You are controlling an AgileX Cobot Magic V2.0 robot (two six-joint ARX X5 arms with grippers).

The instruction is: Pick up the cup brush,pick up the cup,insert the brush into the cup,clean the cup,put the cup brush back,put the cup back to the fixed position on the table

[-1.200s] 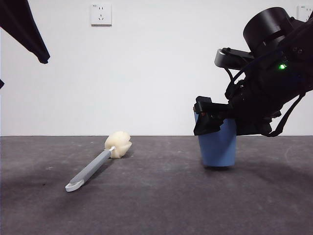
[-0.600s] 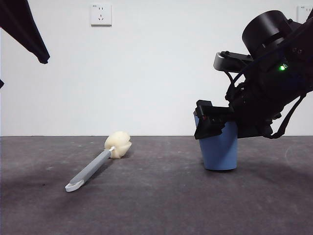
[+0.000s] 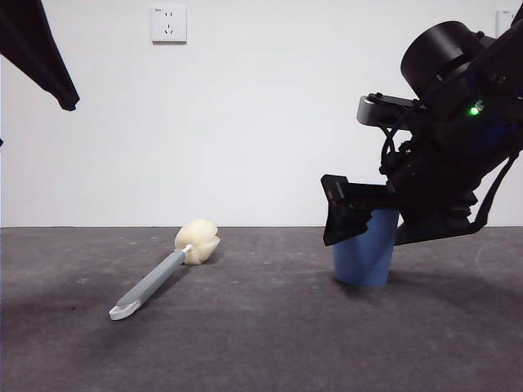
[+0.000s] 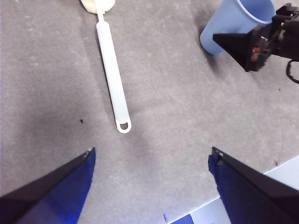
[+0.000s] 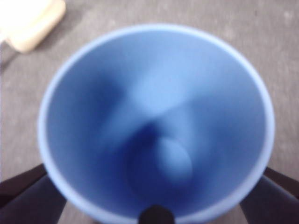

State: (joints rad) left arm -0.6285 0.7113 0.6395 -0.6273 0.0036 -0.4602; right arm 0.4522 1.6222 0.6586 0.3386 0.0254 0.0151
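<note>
The cup (image 3: 364,257) stood on the bench (image 3: 261,343) upright, its base flat, and the right pincer's jaws lay one on each side of the upper wall, just under the rim. In the right wrist view the cup's open mouth (image 5: 156,123) filled the frame, with a dark jaw showing at each lower edge outside the rim, so the cup sat between the jaws; they were wide open and had let go of it. The cup was no longer held, its base resting level on the bench. A hold near the rim would keep the mouth clear for a brush.

The brush (image 3: 159,276) lay flat on the bench well apart from the cup, sponge head toward the far wall, looped tip toward the camera. It looked like a resting place from which the handle could be reached from above.

The left pincer (image 4: 152,163) hung high over the brush's looped tip (image 4: 124,126), jaws wide apart and holding nothing.
</note>
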